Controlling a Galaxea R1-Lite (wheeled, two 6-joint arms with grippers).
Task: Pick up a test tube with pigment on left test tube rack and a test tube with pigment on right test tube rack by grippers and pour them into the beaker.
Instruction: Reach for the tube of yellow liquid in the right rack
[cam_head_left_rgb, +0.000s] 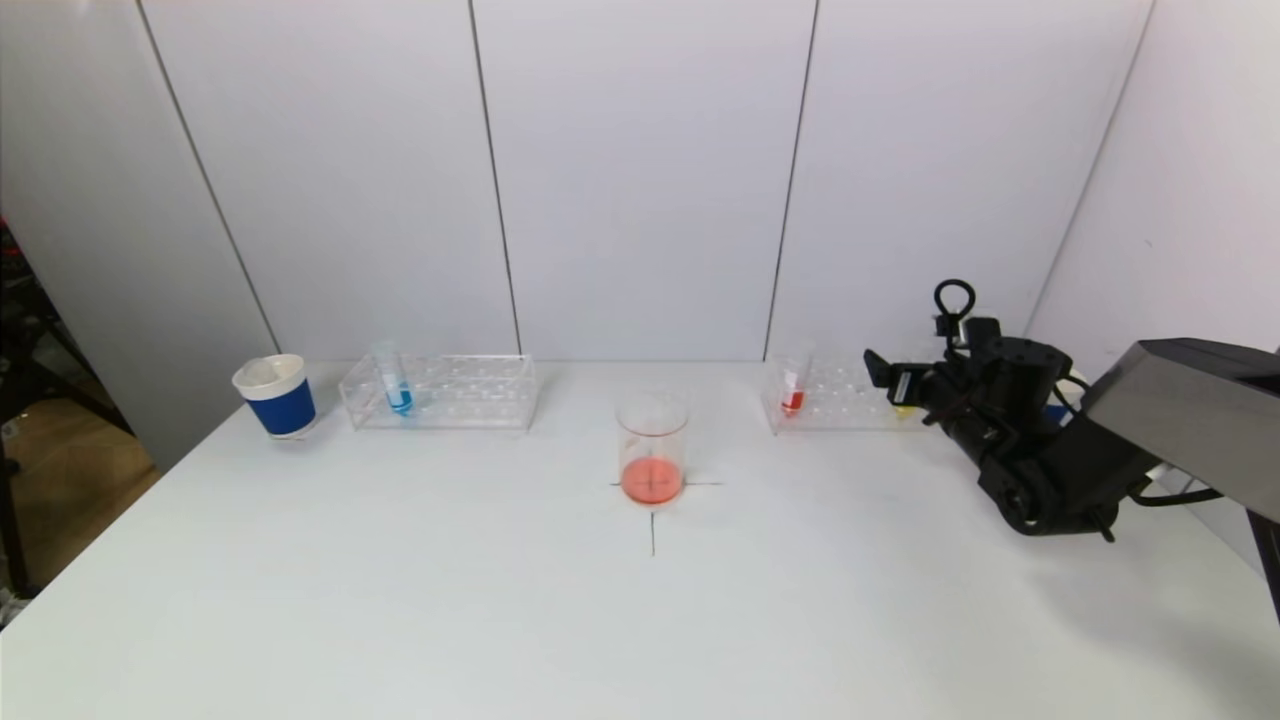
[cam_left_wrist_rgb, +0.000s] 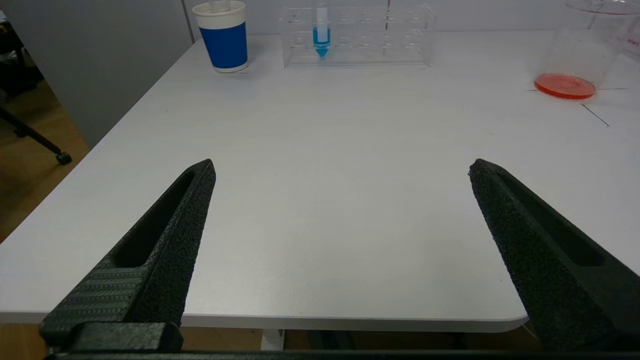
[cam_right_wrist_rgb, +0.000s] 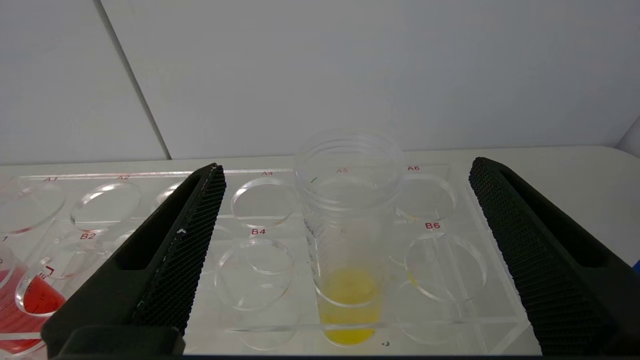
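The clear beaker (cam_head_left_rgb: 652, 448) holds red-orange liquid at the table's middle. The left rack (cam_head_left_rgb: 470, 392) holds a tube of blue pigment (cam_head_left_rgb: 398, 388). The right rack (cam_head_left_rgb: 835, 398) holds a tube of red pigment (cam_head_left_rgb: 793, 392). My right gripper (cam_head_left_rgb: 898, 385) is open at that rack's right end. In the right wrist view a tube of yellow pigment (cam_right_wrist_rgb: 347, 235) stands in the rack (cam_right_wrist_rgb: 260, 232) between the open fingers (cam_right_wrist_rgb: 192, 240) of the gripper (cam_right_wrist_rgb: 347, 167), untouched. My left gripper (cam_left_wrist_rgb: 342, 167) is open and empty over the table's near edge, out of the head view.
A blue-and-white paper cup (cam_head_left_rgb: 276, 396) stands left of the left rack; it also shows in the left wrist view (cam_left_wrist_rgb: 223, 36). A black cross is marked under the beaker. The left wrist view shows the blue tube (cam_left_wrist_rgb: 321, 31) and the beaker (cam_left_wrist_rgb: 575, 55) far off.
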